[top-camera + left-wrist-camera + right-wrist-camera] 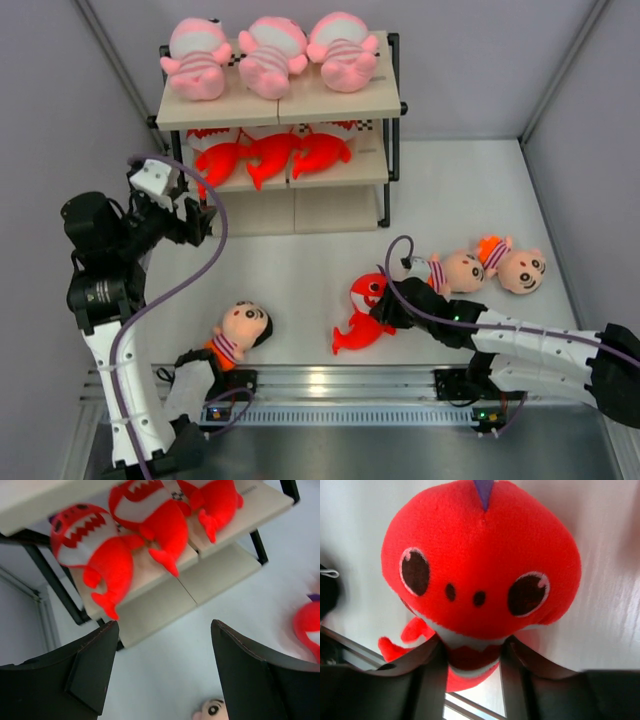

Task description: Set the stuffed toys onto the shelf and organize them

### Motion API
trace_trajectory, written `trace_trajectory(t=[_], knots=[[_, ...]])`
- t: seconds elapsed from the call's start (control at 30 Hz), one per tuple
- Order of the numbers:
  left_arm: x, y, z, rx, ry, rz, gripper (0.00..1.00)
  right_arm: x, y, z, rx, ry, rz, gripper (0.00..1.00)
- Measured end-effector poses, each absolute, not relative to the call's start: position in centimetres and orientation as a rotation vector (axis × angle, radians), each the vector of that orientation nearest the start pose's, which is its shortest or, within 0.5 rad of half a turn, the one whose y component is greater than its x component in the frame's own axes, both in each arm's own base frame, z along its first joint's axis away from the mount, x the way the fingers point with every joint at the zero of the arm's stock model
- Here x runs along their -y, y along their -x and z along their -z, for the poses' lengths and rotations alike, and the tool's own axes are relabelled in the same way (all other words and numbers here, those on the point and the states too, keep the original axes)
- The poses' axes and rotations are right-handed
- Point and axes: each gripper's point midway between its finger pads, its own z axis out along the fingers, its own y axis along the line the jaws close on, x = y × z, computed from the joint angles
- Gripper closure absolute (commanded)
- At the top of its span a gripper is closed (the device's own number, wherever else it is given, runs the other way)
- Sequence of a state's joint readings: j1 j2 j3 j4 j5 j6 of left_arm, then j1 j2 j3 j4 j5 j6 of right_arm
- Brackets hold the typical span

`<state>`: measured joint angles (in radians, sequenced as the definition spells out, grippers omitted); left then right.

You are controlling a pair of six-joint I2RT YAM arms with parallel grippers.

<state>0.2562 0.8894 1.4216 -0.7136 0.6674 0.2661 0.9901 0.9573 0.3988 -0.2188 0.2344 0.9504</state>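
Note:
The shelf point(270, 108) stands at the back, with three pink striped babies point(272, 55) on its top board and three red sharks point(272, 155) on its middle board. These sharks also show in the left wrist view point(145, 525). My left gripper point(197, 222) is open and empty beside the shelf's left leg, and its open jaws show in the left wrist view point(162, 670). A fourth shark point(360, 315) lies on the table. My right gripper point(385, 312) is closing on it, and its fingers point(427, 677) pinch it below its head point(480, 575). One boy doll point(238, 333) lies near the left arm's base.
Two more boy dolls point(462, 270) point(522, 267) lie at the right of the table. The shelf's lowest board point(220, 575) holds nothing in view. A metal rail point(330, 385) runs along the near edge. Grey walls close in the sides.

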Motion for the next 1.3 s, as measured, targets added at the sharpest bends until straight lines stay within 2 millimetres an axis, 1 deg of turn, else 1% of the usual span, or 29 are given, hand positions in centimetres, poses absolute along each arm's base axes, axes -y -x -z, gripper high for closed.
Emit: trace_trajectory(t=[0.07, 0.1, 0.13, 0.2, 0.27, 0.33, 0.4, 0.43, 0.47, 0.5, 0.6, 0.67, 0.73, 0.8, 0.9, 0.93, 0.97, 1.03, 1.07, 1.1, 1.13, 1.17, 1.2, 1.23, 1.27, 1.3], knots=[[4.4, -24.7, -39.2, -1.692, -0.517, 0.249, 0.2, -22.3, -15.9, -5.7, -2.409, -0.062, -0.667, 0.81], [4.8, -24.2, -37.8, -1.718, -0.533, 0.277, 0.2, -22.3, -16.1, -5.7, -2.398, -0.052, -0.657, 0.97], [5.0, -23.9, -36.4, -1.747, -0.546, 0.301, 0.19, -22.3, -16.3, -5.8, -2.39, -0.038, -0.645, 1.0], [5.2, -23.6, -33.7, -1.813, -0.562, 0.345, 0.17, -22.2, -16.7, -6.3, -2.369, 0.006, -0.616, 1.0], [5.3, -23.2, -31.2, -1.88, -0.573, 0.38, 0.16, -22.4, -17.3, -7.4, -2.339, 0.071, -0.589, 1.0], [5.4, -23.2, -29.3, -1.928, -0.591, 0.41, 0.14, -23.1, -17.8, -9.3, -2.291, 0.152, -0.577, 1.0], [5.6, -23.1, -28.1, -1.958, -0.612, 0.436, 0.11, -24.5, -18.4, -12.1, -2.224, 0.243, -0.583, 1.0], [5.8, -23.0, -27.8, -1.958, -0.635, 0.45, 0.08, -25.6, -18.7, -14.0, -2.182, 0.303, -0.584, 1.0], [6.4, -22.8, -27.5, -1.952, -0.665, 0.474, 0.04, -26.9, -18.9, -15.8, -2.141, 0.353, -0.596, 1.0], [6.8, -22.6, -27.5, -1.939, -0.692, 0.49, 0.02, -28.1, -19.0, -17.4, -2.102, 0.398, -0.604, 1.0], [8.5, -22.0, -27.9, -1.887, -0.77, 0.564, 0.02, -32.5, -19.2, -22.2, -1.989, 0.545, -0.622, 1.0], [9.5, -21.5, -28.2, -1.859, -0.811, 0.612, 0.02, -35.5, -19.0, -24.3, -1.933, 0.629, -0.63, 1.0], [10.3, -21.1, -28.3, -1.838, -0.845, 0.651, 0.02, -38.1, -18.8, -25.5, -1.898, 0.696, -0.639, 1.0], [10.9, -20.8, -28.5, -1.821, -0.867, 0.673, 0.02, -40.2, -18.7, -26.0, -1.876, 0.756, -0.652, 1.0], [11.7, -20.0, -29.0, -1.775, -0.911, 0.703, 0.02, -42.1, -18.4, -26.1, -1.854, 0.836, -0.678, 1.0], [12.0, -19.7, -29.2, -1.76, -0.924, 0.71, 0.04, -42.5, -18.1, -26.1, -1.846, 0.866, -0.687, 1.0], [12.1, -19.6, -29.3, -1.751, -0.933, 0.717, 0.22, -42.9, -17.8, -26.2, -1.831, 0.9, -0.699, 1.0], [12.3, -19.4, -29.3, -1.747, -0.941, 0.729, 0.47, -43.5, -16.8, -26.2, -1.798, 0.973, -0.722, 1.0], [12.3, -19.4, -29.2, -1.75, -0.94, 0.734, 0.83, -43.6, -16.3, -26.3, -1.783, 1.002, -0.729, 0.99], [12.5, -19.3, -29.1, -1.759, -0.936, 0.755, 0.96, -43.8, -16.0, -26.3, -1.772, 1.019, -0.733, 0.96], [12.6, -19.2, -29.0, -1.764, -0.936, 0.778, 0.99, -43.9, -15.9, -26.4, -1.759, 1.028, -0.735, 0.88], [12.7, -19.2, -28.9, -1.768, -0.935, 0.792, 1.0, -43.9, -16.0, -26.5, -1.752, 1.03, -0.732, 0.58], [12.8, -19.2, -28.9, -1.773, -0.931, 0.801, 1.0, -43.8, -16.0, -26.6, -1.75, 1.022, -0.734, 0.4], [12.8, -19.3, -28.8, -1.784, -0.922, 0.81, 1.0, -43.5, -16.1, -26.6, -1.748, 1.014, -0.728, 0.27], [12.8, -19.5, -28.8, -1.792, -0.914, 0.816, 1.0, -43.0, -16.1, -26.7, -1.743, 0.998, -0.73, 0.11], [12.8, -19.5, -28.9, -1.798, -0.905, 0.828, 1.0, -42.6, -16.0, -26.8, -1.744, 0.98, -0.742, 0.07]])
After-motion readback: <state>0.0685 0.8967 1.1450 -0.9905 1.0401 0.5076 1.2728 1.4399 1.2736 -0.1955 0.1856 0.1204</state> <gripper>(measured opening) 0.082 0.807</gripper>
